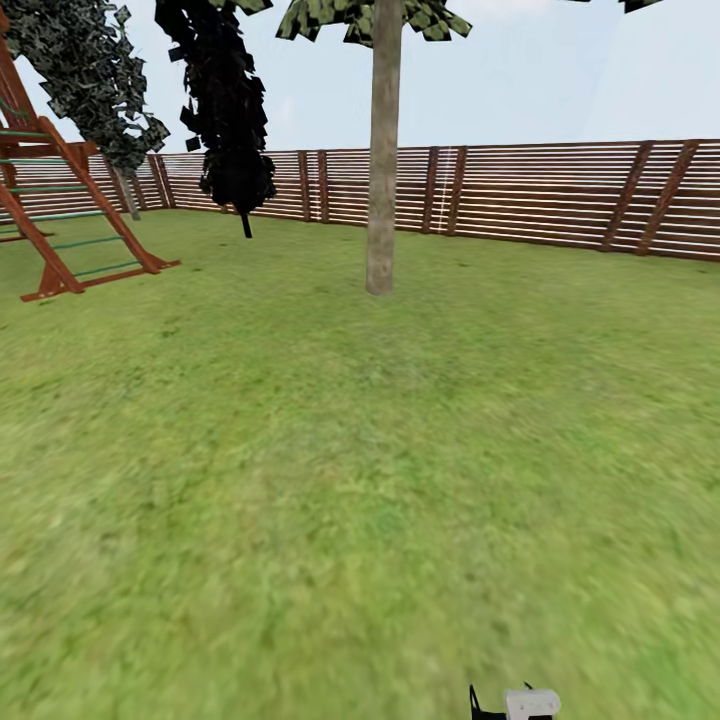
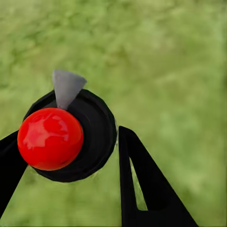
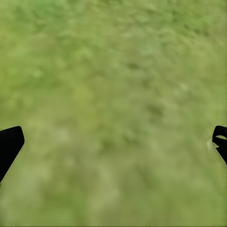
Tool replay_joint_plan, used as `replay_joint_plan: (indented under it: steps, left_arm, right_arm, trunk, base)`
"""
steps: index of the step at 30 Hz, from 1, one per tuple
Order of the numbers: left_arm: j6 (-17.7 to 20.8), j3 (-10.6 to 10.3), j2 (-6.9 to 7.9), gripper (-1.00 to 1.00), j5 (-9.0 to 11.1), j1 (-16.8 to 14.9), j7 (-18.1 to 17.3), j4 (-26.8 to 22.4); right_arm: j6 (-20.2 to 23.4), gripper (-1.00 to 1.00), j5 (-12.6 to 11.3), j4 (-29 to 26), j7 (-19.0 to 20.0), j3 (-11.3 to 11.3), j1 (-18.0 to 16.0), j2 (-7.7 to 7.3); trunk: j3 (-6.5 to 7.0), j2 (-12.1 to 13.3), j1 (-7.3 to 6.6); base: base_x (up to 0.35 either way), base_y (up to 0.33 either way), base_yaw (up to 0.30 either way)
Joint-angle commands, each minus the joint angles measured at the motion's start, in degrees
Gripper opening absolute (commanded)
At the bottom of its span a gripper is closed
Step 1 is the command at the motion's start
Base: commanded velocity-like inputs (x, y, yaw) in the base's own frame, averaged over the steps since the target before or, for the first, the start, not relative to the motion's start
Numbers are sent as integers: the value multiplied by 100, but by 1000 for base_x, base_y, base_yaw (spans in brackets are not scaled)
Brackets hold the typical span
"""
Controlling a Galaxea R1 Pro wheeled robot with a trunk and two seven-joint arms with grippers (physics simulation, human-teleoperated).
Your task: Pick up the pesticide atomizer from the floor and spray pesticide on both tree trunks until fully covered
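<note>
I'm looking out across the lawn [image 1: 360,480] and there's a tree trunk [image 1: 383,150] dead ahead, pale and straight, standing well apart from me in front of the slatted fence [image 1: 560,195]. A black column-shaped tree [image 1: 228,110] is off to its left, with a red climbing frame [image 1: 60,210] at the far left. On my left wrist camera, the left gripper [image 2: 71,156] has its fingers [image 2: 142,184] either side of the pesticide atomizer [image 2: 71,135], black body, red ball on top, grey nozzle. I can't tell whether the grip is firm. My right gripper [image 3: 113,146] is spread wide over bare grass, holding nothing.
</note>
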Motion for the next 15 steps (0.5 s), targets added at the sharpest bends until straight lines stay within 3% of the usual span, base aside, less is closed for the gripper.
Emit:
replay_joint_plan:
  steps: [1,15]
  left_arm:
    - [-21,46,1,-100,-58,-4,10,7]
    - [-21,46,0,-100,-58,-4,10,7]
  right_arm:
    - [-4,100,24,5,-60,41,-4,1]
    - [-4,100,23,5,-60,41,-4,0]
  trunk:
    - [-5,-2,3]
    - [-5,-2,3]
  base:
    - [339,0,0]
    - [339,0,0]
